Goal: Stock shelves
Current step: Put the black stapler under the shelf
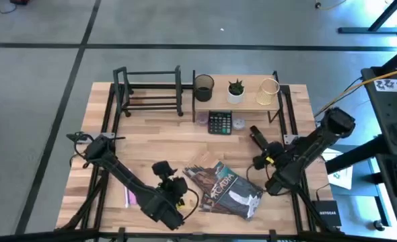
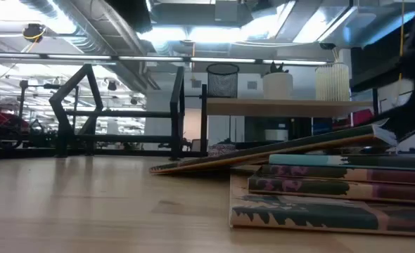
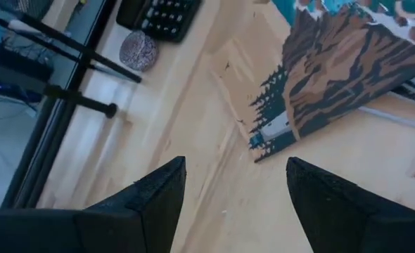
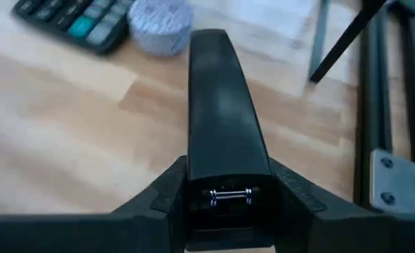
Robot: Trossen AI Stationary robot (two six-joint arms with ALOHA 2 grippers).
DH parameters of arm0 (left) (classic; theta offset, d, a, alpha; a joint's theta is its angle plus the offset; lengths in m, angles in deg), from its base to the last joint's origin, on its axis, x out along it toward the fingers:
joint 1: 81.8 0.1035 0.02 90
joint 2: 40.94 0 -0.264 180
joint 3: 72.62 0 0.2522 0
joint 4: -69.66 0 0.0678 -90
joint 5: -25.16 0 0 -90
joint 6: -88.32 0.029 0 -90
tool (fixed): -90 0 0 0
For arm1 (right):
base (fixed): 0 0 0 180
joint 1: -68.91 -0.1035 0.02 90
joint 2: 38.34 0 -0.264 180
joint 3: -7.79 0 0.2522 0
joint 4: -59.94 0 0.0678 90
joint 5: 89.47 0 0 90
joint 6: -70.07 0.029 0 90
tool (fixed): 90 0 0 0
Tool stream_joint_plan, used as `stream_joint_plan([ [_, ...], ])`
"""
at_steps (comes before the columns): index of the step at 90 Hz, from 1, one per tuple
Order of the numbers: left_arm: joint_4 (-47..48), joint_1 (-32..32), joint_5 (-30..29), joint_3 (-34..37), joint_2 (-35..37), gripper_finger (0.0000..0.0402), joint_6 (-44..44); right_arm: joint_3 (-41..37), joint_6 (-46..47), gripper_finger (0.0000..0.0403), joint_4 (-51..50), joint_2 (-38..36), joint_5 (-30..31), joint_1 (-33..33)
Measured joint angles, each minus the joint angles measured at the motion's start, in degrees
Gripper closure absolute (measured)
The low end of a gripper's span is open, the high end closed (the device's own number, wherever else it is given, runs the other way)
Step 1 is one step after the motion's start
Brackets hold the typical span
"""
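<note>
The black metal-bar rack (image 1: 148, 91) stands empty at the table's far left. Beside it, the light-wood shelf (image 1: 249, 101) carries a mesh cup (image 1: 204, 87), a potted plant (image 1: 236, 90) and a wire cup (image 1: 268, 90). A stack of books (image 1: 227, 189) lies near the front edge, its top book (image 2: 278, 151) tilted. My left gripper (image 3: 235, 183) hovers open just left of the stack (image 3: 334, 77). My right gripper (image 1: 262, 144) is shut on a black stapler (image 4: 221, 119), in front of the shelf's right end. My right gripper pinches the stapler's rear end (image 4: 225, 193) between its two fingers (image 4: 158, 200), one on each long side. The fingers lie along the stapler, which points away from the wrist toward the table's far left. Whether it is lifted clear of the table I cannot tell.
A calculator (image 1: 220, 122) and a small round grey object (image 1: 239, 124) lie on the table in front of the shelf. A pink pen (image 1: 126, 197) lies under the left arm. Bare tabletop (image 1: 151, 138) stretches between the rack and the books.
</note>
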Motion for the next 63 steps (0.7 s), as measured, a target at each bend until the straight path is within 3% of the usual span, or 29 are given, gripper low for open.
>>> stream_joint_plan([
  [12,-0.4,-0.3,-0.1,0.0,0.0,0.0174,0.4,-0.4,0.0,0.0284,0.2,2.5,2.2,5.7],
  [24,-0.4,-0.3,-0.1,0.0,0.0,0.0174,0.4,-2.0,0.0,0.0284,3.4,3.4,8.1,10.2],
  [42,-1.7,-0.3,-0.1,0.0,0.0,0.0174,0.4,-10.1,-7.4,0.0284,21.6,2.9,11.4,15.1],
  [63,-2.0,-0.3,-0.1,0.0,0.0,0.0174,0.4,-19.1,-7.9,0.0284,39.6,2.9,13.6,15.6],
])
